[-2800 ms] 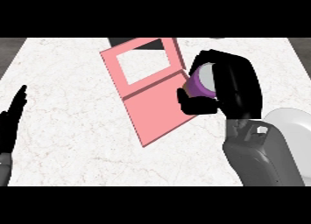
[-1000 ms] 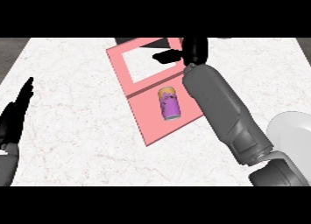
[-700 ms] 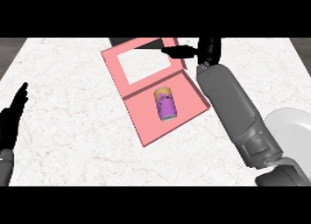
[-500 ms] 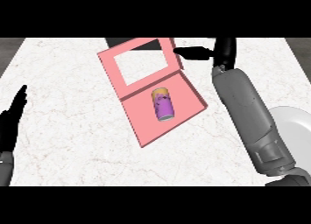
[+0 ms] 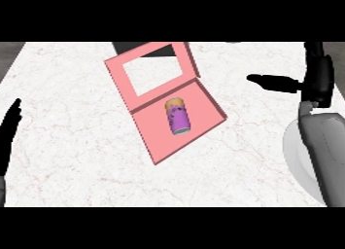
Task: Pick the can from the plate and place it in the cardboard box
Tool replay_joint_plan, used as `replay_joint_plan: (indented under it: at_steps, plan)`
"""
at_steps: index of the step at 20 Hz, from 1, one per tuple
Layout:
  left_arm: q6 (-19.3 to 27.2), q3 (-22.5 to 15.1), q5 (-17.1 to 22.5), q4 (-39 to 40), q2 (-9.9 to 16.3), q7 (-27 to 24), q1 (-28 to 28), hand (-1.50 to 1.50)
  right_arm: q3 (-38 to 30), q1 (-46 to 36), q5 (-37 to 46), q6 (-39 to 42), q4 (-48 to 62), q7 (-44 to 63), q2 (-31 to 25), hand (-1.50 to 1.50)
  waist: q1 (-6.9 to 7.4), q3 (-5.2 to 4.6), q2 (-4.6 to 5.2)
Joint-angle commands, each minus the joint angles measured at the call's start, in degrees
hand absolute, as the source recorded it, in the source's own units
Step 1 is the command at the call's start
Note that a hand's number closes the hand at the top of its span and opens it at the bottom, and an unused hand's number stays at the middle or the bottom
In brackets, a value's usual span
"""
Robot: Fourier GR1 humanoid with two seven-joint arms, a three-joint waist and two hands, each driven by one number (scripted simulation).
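At the view's left edge the left hand (image 5: 4,133) rests with its fingers straight and pointing up, holding nothing and well apart from everything else on the white marble counter (image 5: 67,87). Moving rightward, the pink cardboard box (image 5: 143,124) lies flat and turned at an angle, its lid section with a rectangular cut-out toward the far side and its open tray nearer. Inside that tray the can (image 5: 179,116) lies on its side, purple with an orange-yellow end, its long axis running roughly from far to near with the yellow end pointing away, and it sits near the middle of the tray without touching the walls as far as can be seen. Further right the right hand (image 5: 311,80) hangs above the counter beyond the box's right edge, fingers spread and straight with the thumb pointing left toward the box, empty. The can lies to the left of and nearer than this hand, and the right hand is plainly the closer of the two hands to the can. At the right edge the white plate (image 5: 293,151) shows partly behind the grey right forearm, with no can on it. The placement looks done, so what remains is probably only drawing the right arm clear.
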Motion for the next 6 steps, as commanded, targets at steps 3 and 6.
replay_joint_plan:
  at_steps: [3, 6]
  plan:
    - [0.5, -0.06, -1.33, 1.02, -0.88, -0.67, -1.61, 0.0, -3.75, 14.65, -5.97, 9.85, -13.4, -0.58, -7.47, -1.5, 0.41, 0.0, 0.36]
    - [-1.39, 0.74, -0.47, -1.74, 0.18, 1.07, 0.44, 0.0, -4.07, 21.87, -6.79, 13.35, -23.05, 3.9, -9.98, -1.5, 0.49, -0.01, 0.25]
